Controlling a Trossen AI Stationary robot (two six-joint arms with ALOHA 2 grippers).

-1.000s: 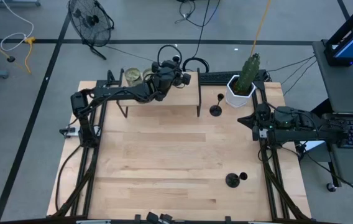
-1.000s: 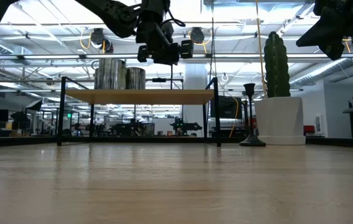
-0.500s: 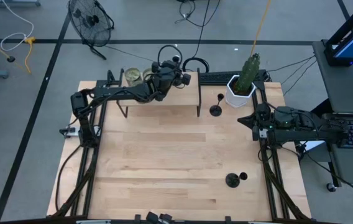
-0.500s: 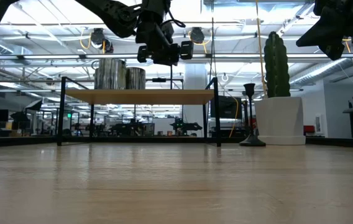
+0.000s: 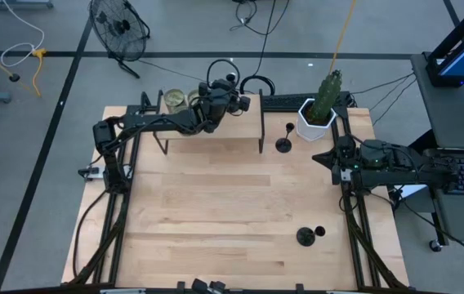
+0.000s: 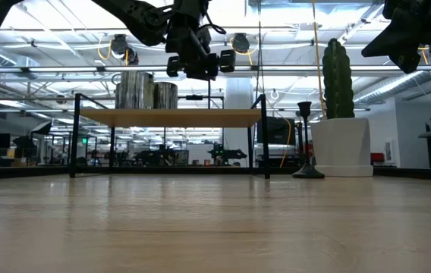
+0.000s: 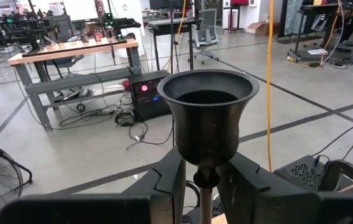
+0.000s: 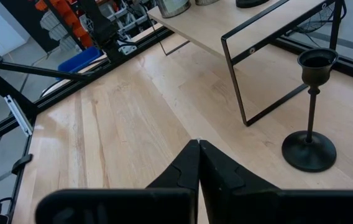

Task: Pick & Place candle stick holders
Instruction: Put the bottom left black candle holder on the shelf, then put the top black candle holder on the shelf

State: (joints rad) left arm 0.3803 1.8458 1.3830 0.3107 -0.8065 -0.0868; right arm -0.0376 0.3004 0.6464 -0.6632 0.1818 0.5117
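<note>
Your wooden table (image 5: 216, 204) carries a low shelf (image 5: 216, 122) at its far edge, beside the white cactus pot (image 5: 315, 121). Your left gripper (image 7: 202, 180) hovers over that shelf, clamped on a candle stick holder (image 7: 206, 115). Your right gripper (image 8: 198, 158) waits at the table's right edge, fingers pressed together. A second holder (image 5: 284, 142) stands beside the pot, a third (image 5: 307, 236) near the front right.

Three black candle stick holders (image 5: 283, 144), apart.

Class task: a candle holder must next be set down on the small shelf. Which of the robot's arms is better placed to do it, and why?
The left. Its gripper is shut on a candle holder and hovers above the shelf. The right gripper is shut and empty, waiting at the table's right edge.
</note>
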